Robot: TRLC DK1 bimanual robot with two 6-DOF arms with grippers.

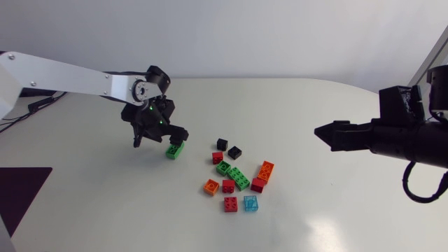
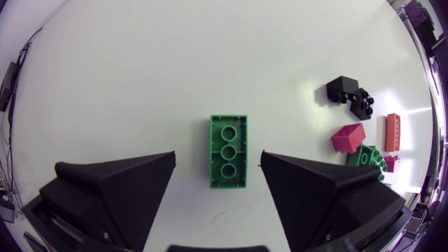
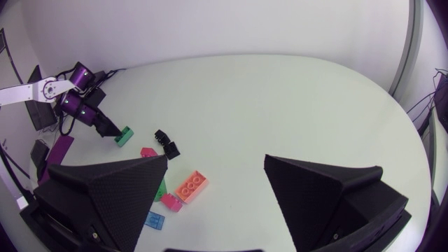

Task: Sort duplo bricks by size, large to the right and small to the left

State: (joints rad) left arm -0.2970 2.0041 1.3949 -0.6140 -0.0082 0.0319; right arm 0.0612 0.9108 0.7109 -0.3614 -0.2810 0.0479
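Left gripper [image 2: 217, 157] wide open astride an upturned hollow green oblong brick [image 2: 228, 152], untouched; right gripper [image 3: 216, 159] agape, empty.

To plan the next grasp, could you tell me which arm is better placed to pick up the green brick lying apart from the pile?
Left. The left gripper hangs open over the green brick, which lies untouched between its fingers; the right gripper is far off, beyond the pile.
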